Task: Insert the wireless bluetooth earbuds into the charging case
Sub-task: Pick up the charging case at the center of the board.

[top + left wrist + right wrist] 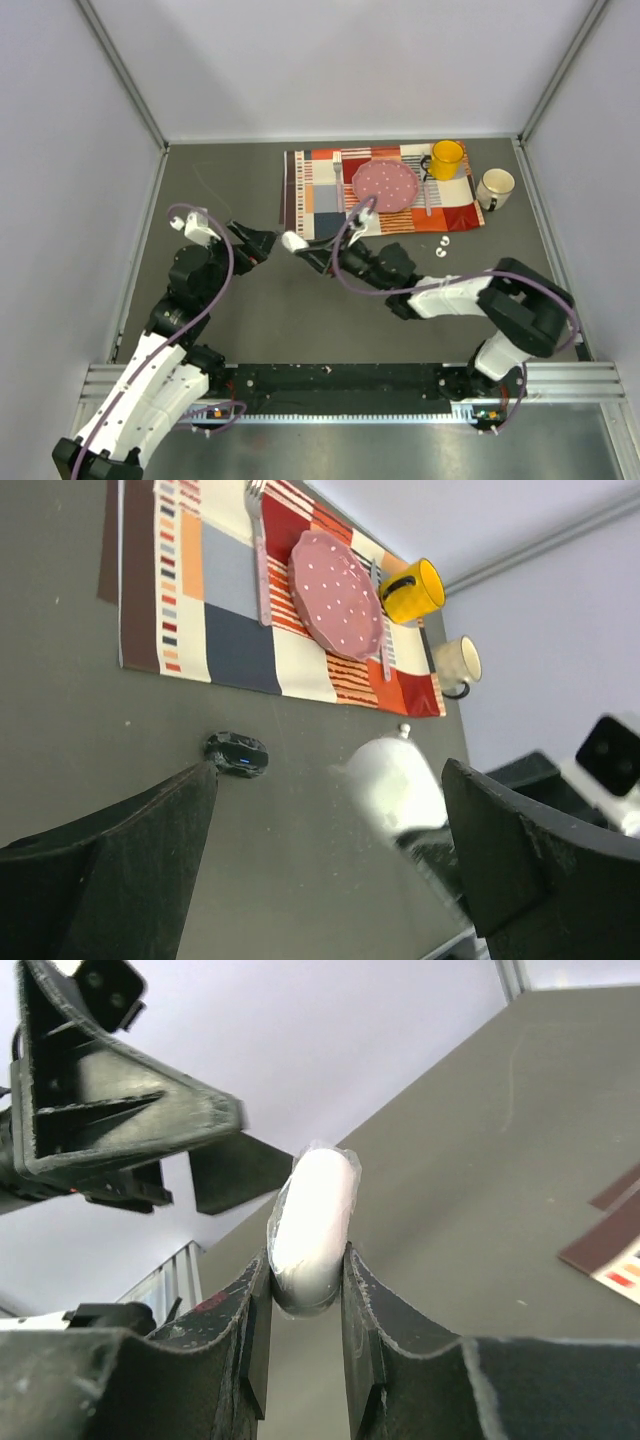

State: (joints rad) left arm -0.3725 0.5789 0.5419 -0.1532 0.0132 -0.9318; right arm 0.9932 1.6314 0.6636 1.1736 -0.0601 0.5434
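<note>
My right gripper (308, 250) is shut on a white oval charging pod (293, 241) and holds it above the table, edge-on between the jaws in the right wrist view (312, 1210). My left gripper (256, 243) is open, just left of the pod, which shows blurred between its fingers (395, 785). Two tiny white earbuds (441, 245) lie on the table near the placemat's front right corner. One of them shows in the left wrist view (404, 730). A small black item with a blue light (237, 752) lies on the table; I cannot tell whether it is a bud or a pod.
A striped placemat (320, 200) at the back holds a pink dotted plate (386, 184), a fork (338, 180), another utensil (427, 195) and a yellow mug (446, 158). A white mug (495, 187) stands right of the mat. Grey walls enclose the table.
</note>
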